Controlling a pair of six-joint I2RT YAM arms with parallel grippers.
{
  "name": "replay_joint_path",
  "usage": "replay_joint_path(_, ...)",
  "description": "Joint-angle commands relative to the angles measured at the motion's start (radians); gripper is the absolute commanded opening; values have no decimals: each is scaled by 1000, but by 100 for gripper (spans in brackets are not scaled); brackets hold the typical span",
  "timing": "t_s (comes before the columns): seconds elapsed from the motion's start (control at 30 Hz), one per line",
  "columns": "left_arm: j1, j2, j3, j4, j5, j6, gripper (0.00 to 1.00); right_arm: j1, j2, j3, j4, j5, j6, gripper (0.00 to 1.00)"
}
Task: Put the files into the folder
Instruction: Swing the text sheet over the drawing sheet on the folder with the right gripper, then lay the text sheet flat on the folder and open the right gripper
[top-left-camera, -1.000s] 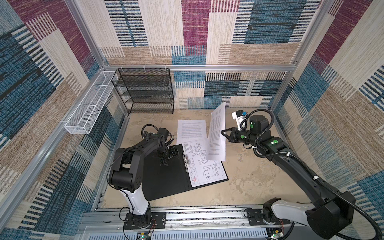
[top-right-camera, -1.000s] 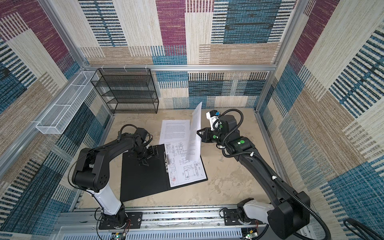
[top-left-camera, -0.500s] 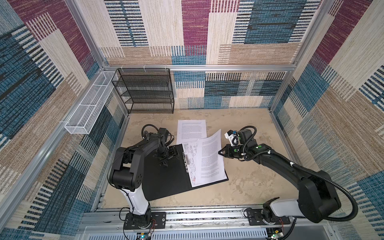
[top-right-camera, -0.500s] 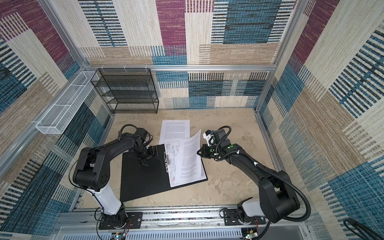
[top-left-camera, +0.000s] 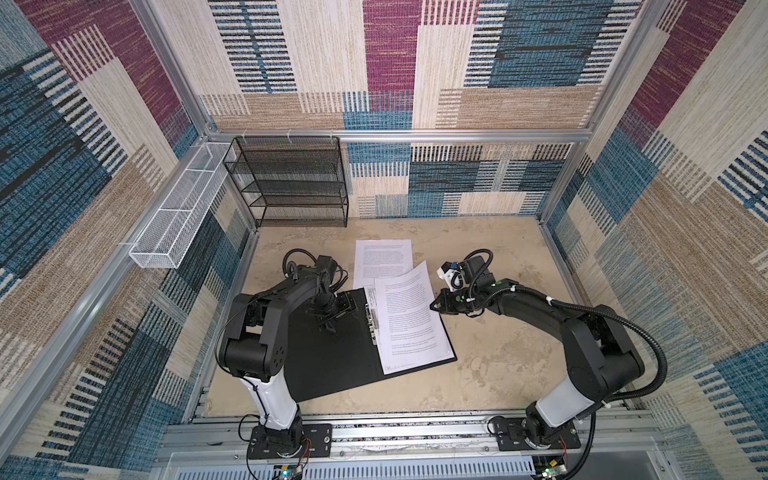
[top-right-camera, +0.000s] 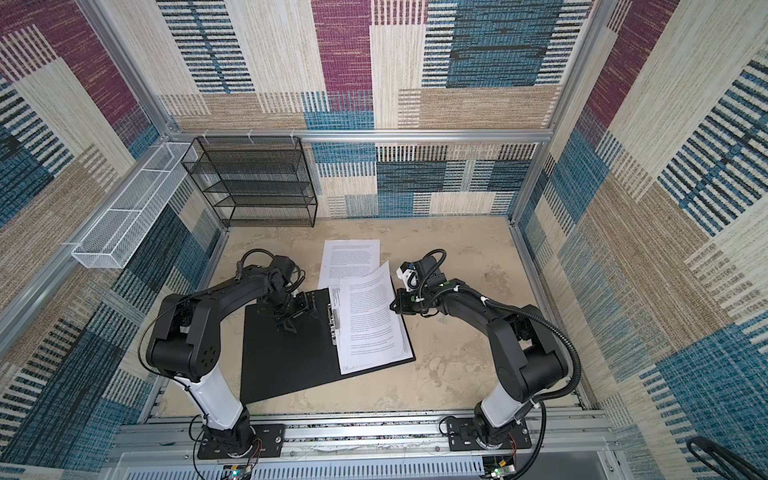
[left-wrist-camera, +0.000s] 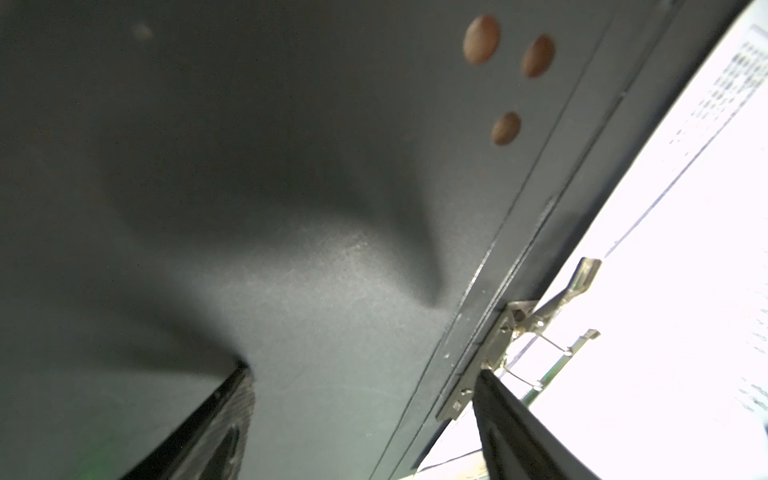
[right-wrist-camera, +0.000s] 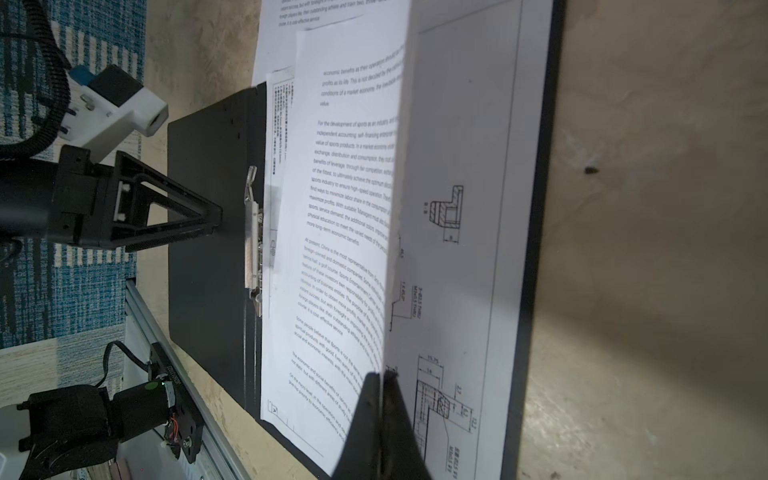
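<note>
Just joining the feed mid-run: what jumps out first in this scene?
The open black folder lies mid-table, white pages on its right half. The right gripper is shut on the edge of the top text sheet, holding it raised off a drawing sheet, while the left gripper stands open over the bare left flap. A second text sheet lies on the table behind the folder.

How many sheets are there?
3: a page on the table behind the folder, a drawing inside it, a text sheet over that in the right gripper. More may be hidden.
</note>
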Motion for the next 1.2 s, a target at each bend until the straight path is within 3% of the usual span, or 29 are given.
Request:
replay_joint_path(0.0, -1, 12, -5, 7, -6, 23, 82, 9, 11, 9, 38, -7, -22, 1)
replay_joint_path(0.53, -3, 23, -3, 9, 0, 21, 82, 37, 92, 117, -105, 151, -125, 0)
replay_joint_path(1.17, -4, 37, 0, 14, 4, 18, 82, 65, 90, 100, -107, 153, -145, 0)
